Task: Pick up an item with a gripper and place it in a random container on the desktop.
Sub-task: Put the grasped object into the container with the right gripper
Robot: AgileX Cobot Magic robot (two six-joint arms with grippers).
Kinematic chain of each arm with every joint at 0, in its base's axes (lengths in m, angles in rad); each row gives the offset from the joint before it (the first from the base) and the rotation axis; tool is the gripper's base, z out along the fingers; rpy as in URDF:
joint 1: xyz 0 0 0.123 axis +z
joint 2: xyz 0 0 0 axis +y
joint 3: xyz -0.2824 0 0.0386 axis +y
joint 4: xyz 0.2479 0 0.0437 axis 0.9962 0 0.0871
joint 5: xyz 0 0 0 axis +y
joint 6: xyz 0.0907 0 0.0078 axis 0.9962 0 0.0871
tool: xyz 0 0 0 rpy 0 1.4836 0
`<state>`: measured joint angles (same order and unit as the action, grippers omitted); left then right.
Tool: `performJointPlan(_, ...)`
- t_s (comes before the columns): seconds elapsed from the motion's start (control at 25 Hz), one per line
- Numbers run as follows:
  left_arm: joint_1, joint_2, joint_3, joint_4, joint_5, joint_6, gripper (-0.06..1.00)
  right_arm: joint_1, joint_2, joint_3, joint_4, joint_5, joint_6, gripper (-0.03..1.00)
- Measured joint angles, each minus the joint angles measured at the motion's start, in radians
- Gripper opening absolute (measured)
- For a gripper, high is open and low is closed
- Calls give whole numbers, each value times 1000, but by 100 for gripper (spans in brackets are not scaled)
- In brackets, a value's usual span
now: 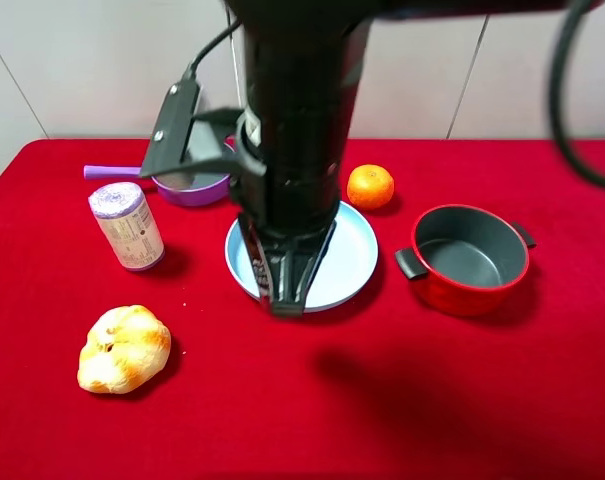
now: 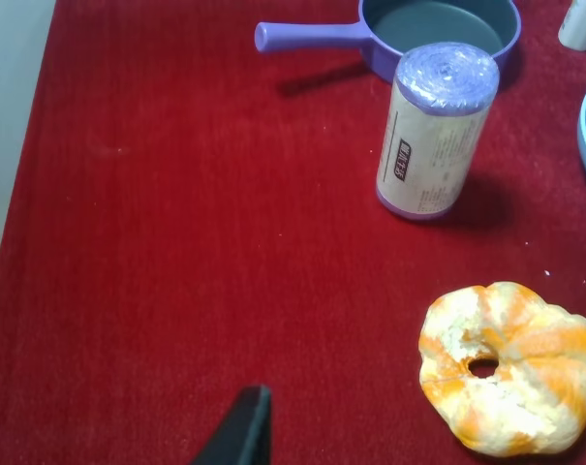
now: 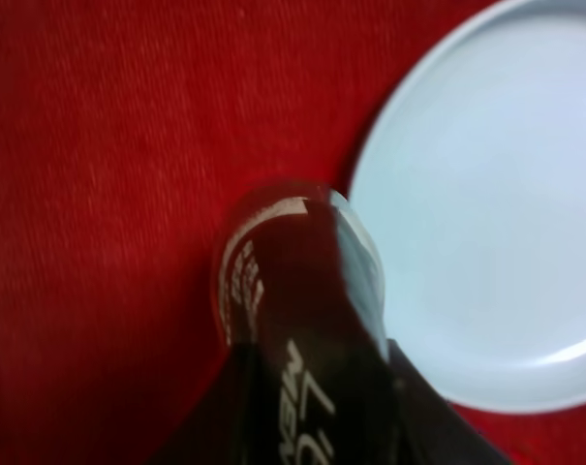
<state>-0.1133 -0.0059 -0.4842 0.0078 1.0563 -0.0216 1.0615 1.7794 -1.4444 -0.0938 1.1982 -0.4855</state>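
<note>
My right gripper (image 1: 285,292) points straight down at the middle of the table and is shut on the black squeeze tube (image 1: 262,268). In the right wrist view the tube (image 3: 293,320) shows white lettering, with a finger on either side. Its flat end hangs over the red cloth at the edge of the light blue plate (image 3: 486,213). The round red pot (image 1: 452,295), dark grey inside, stands to the right of the plate with nothing in it. In the left wrist view only one black fingertip (image 2: 244,431) shows, above bare red cloth.
A purple long-handled pan (image 1: 192,188) sits at the back left, with a lilac-topped roll (image 1: 127,225) in front of it. A bread bun (image 1: 124,348) lies front left and an orange (image 1: 370,186) behind the light blue plate (image 1: 352,250). A white bottle (image 2: 583,24) stands beside the pan.
</note>
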Motion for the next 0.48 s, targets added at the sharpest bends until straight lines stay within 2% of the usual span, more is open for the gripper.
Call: performJointPlan(0.48, 0, 0, 0, 0, 0, 0, 99, -105, -140, 0, -26, 25, 0, 17)
